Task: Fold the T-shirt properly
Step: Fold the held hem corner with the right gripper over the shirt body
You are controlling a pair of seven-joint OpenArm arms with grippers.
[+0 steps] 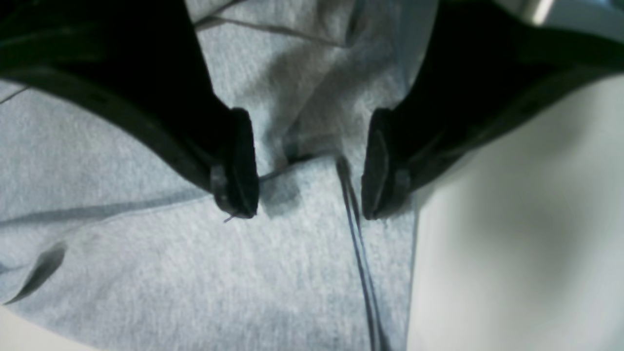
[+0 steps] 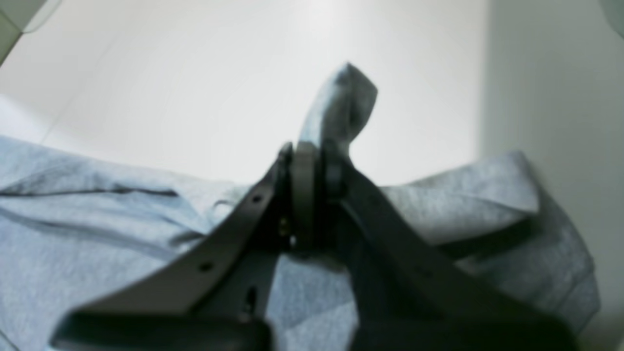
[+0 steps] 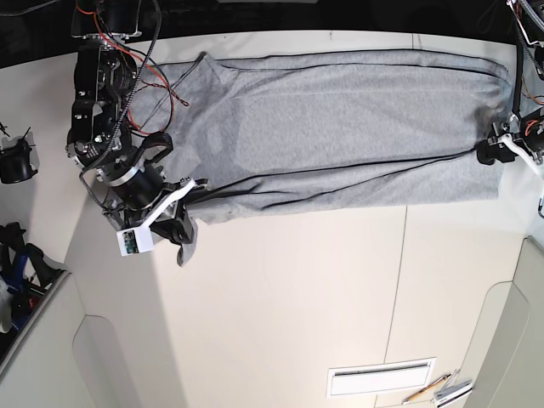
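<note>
The grey T-shirt (image 3: 340, 144) lies stretched in a long band across the far part of the white table (image 3: 297, 297). At its left end my right gripper (image 3: 183, 228) is shut on a corner of the cloth. In the right wrist view that pinched corner (image 2: 341, 102) sticks up past the closed right gripper (image 2: 312, 156). At the right end of the shirt my left gripper (image 3: 495, 151) rests at the fabric's edge. Seen from the left wrist, the left gripper (image 1: 307, 204) is open, and its black fingers (image 1: 239, 165) straddle a fold and seam of the T-shirt (image 1: 195, 273) without pinching it.
The table's edge runs close along the left, with a black device (image 3: 17, 157) beyond it. A white slotted plate (image 3: 382, 380) and some pens (image 3: 438, 389) lie near the front right. Red and black cables (image 3: 157, 76) hang by the right arm.
</note>
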